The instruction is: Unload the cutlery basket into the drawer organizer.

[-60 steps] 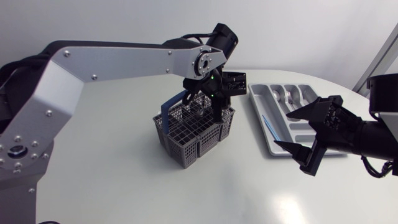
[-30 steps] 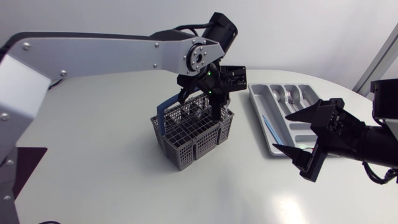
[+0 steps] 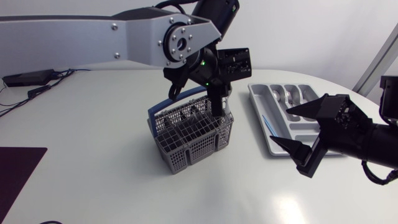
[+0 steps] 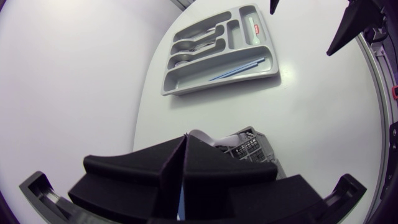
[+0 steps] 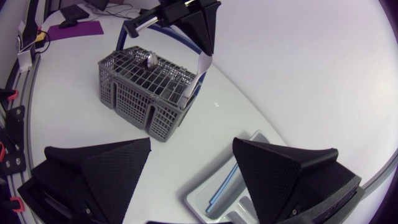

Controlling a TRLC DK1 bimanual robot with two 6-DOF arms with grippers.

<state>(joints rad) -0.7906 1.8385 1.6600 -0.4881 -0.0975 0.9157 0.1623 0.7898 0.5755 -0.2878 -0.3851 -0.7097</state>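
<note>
- Cutlery basket (image 3: 191,137), grey mesh with a blue handle, stands near the middle of the white desk (image 3: 93,155). It is apart from the drawer organizer (image 3: 255,104), which lies to its right.
- The left arm comes in from the left edge of the head view, and the left pincer (image 3: 215,106) hangs over the basket's far right corner with its fingers pointing down.
- The left pincer's two wedges are pressed together on a pale flat utensil (image 5: 202,67). The left wrist view shows the thin strip squeezed in the seam between them.
- In the right wrist view the utensil hangs nearly upright, with its upper end in the pincer and its lower end at the basket's corner. I cannot tell whether the lower end is clear of the mesh.
- A spoon (image 5: 151,59) stands in the basket, bowl up above the rim, in a compartment away from that corner.
- The drawer organizer is a grey tray with several compartments.
- Spoons (image 3: 291,96) lie in the tray's compartments toward its far end.
- Two thin blue sticks lie in the long compartment on the side nearest the basket.
- The right arm enters from the right edge. The right pincer (image 3: 281,128) hovers above the near end of the organizer, its fingers spread wide and pointing toward the basket.
- A dark mat (image 3: 15,168) lies at the desk's left edge, well apart from the basket.
</note>
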